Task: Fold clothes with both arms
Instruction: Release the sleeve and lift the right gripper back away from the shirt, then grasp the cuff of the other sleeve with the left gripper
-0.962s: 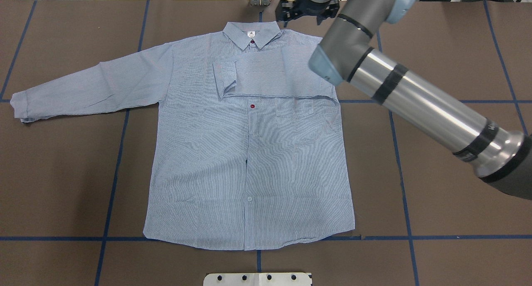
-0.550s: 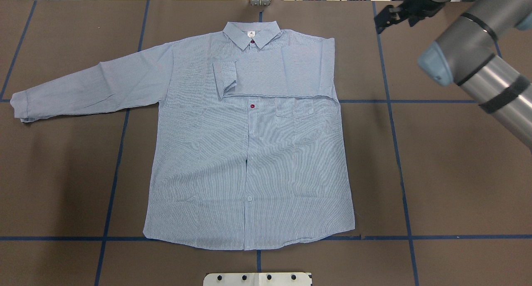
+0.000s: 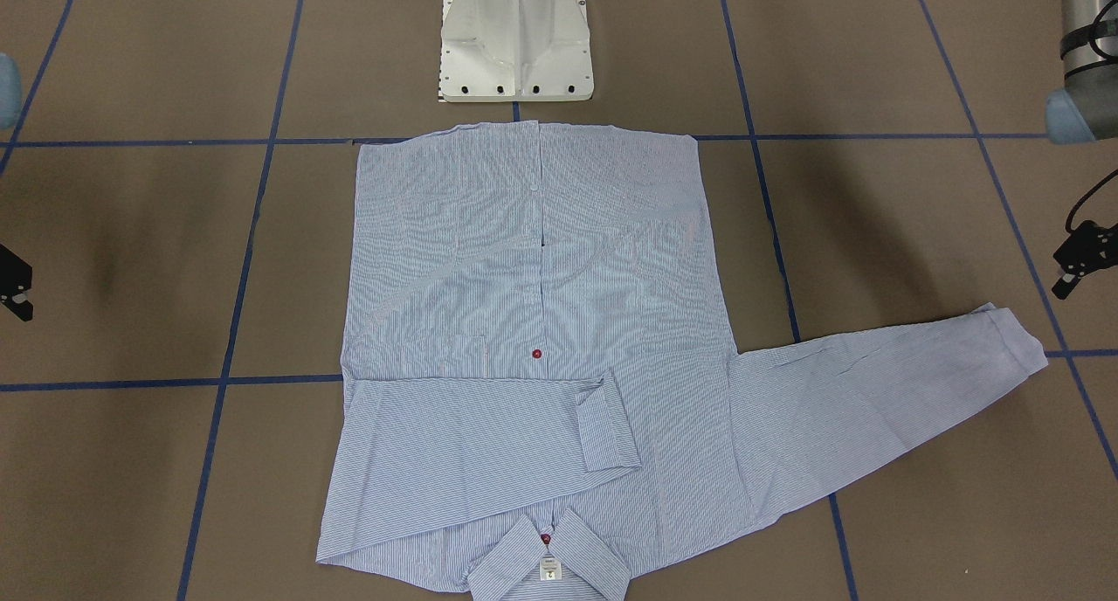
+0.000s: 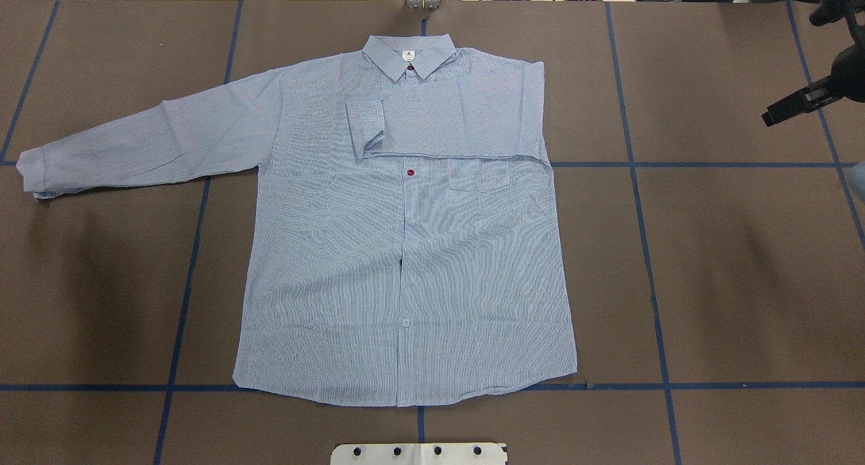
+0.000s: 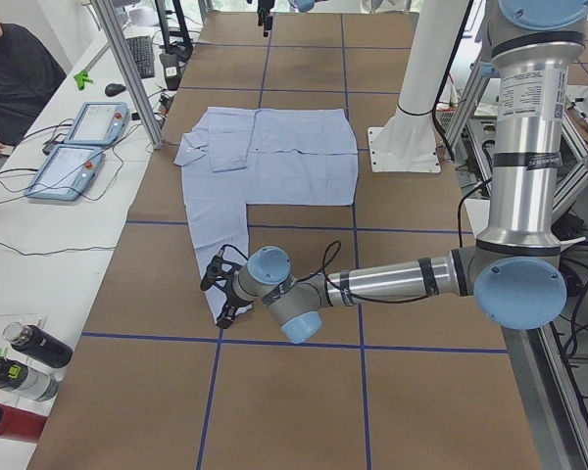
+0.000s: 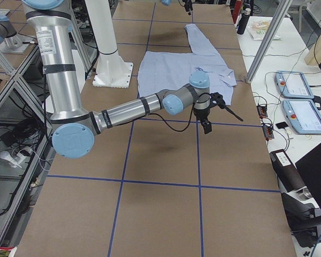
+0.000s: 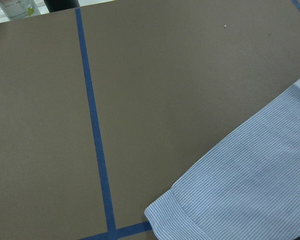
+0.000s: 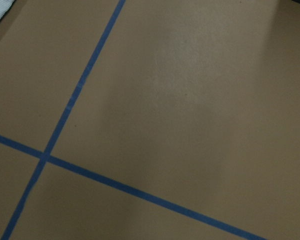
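The light blue striped shirt [image 4: 405,249] lies flat, face up, collar at the far side. Its sleeve on my right is folded across the chest [image 4: 439,124]. The other sleeve [image 4: 135,144] stretches out to my left. My right gripper [image 4: 792,69] hangs open and empty at the far right edge, well clear of the shirt; it also shows in the right side view [image 6: 214,115]. My left gripper [image 3: 1073,265] is open and empty just beyond the outstretched sleeve's cuff [image 7: 250,195], above the table, as the left side view [image 5: 219,294] shows.
The white pedestal base [image 3: 515,42] stands at the table's near edge, behind the shirt's hem. Blue tape lines [image 4: 649,249] grid the brown table. Control tablets [image 5: 78,147], bottles [image 5: 24,357] and a seated person [image 5: 15,78] are on the side bench.
My right arm has swung from above the shirt's collar and folded sleeve out to the far right edge. The shirt has not moved.
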Robot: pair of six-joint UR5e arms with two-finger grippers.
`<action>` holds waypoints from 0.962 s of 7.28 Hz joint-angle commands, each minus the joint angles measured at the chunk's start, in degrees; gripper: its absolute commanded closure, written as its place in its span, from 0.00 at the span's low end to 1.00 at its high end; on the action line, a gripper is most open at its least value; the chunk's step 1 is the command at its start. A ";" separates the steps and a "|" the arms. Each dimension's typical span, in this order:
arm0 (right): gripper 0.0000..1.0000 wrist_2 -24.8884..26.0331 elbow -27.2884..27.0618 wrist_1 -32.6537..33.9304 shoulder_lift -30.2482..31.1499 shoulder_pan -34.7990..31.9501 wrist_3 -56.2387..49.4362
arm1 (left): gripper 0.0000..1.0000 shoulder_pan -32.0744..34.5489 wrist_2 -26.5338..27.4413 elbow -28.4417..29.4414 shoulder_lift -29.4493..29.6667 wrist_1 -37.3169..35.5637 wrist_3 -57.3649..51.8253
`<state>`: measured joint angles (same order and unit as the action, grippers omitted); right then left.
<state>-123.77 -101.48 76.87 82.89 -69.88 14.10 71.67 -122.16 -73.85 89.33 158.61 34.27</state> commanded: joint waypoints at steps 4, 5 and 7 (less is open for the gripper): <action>0.00 -0.07 -1.71 0.03 1.58 -0.34 -0.22 | 0.00 -11.36 9.48 5.91 0.14 12.51 14.42; 0.00 -0.07 -1.80 0.03 1.66 -0.43 -0.22 | 0.00 -11.89 9.48 5.82 0.14 12.51 14.51; 0.00 -0.07 -1.80 0.03 1.84 -0.43 -0.22 | 0.13 -12.16 9.57 6.09 0.49 12.42 15.73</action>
<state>-123.83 -103.25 76.87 84.64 -70.30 13.88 59.75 -112.73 -67.92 89.63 171.09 49.05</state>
